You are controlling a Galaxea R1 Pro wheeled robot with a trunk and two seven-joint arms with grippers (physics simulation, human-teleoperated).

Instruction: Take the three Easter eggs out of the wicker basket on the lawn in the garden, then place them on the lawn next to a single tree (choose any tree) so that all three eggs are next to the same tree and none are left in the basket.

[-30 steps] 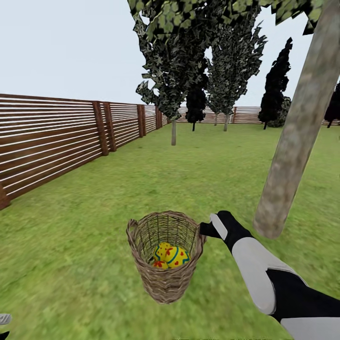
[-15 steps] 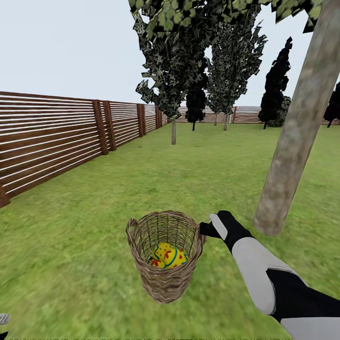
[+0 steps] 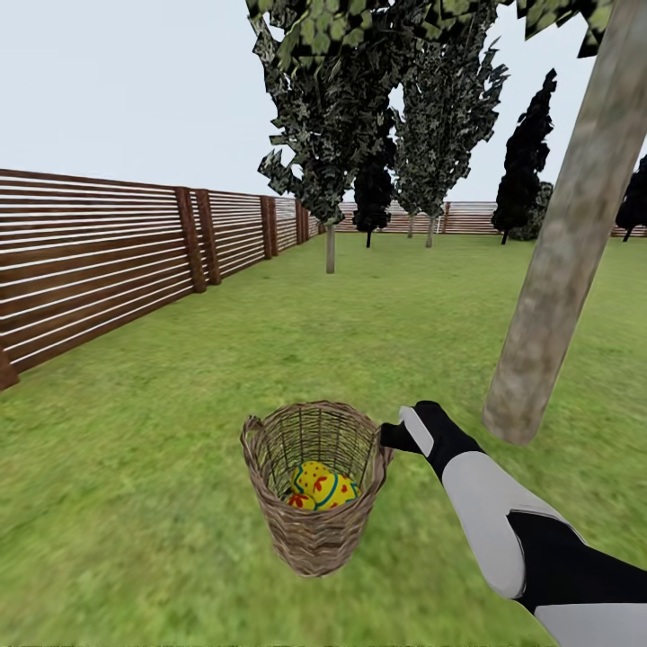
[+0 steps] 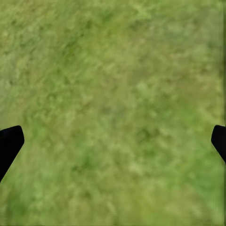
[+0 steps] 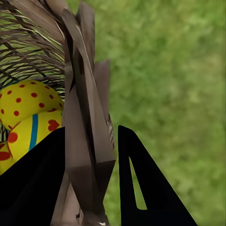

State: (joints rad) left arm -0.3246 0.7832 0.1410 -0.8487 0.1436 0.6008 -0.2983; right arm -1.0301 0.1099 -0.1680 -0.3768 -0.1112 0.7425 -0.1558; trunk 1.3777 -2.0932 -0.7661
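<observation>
Right wrist view: your right gripper (image 5: 89, 179) pinches the wicker basket (image 3: 314, 490) rim, eggs (image 3: 322, 486) inside. Left gripper (image 4: 113, 141) spread over lawn (image 3: 162, 377). Next, I'd tip them out by the tree (image 3: 562, 261).

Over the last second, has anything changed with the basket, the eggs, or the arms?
Very little. The eggs have stayed at the same height inside the wicker basket. The view has shifted a touch, so the left arm's tip has slipped out of the corner of the head view. Otherwise unchanged: the right gripper still has its jaws clamped across the basket's rim, and the basket stays near the tree on the lawn.
</observation>
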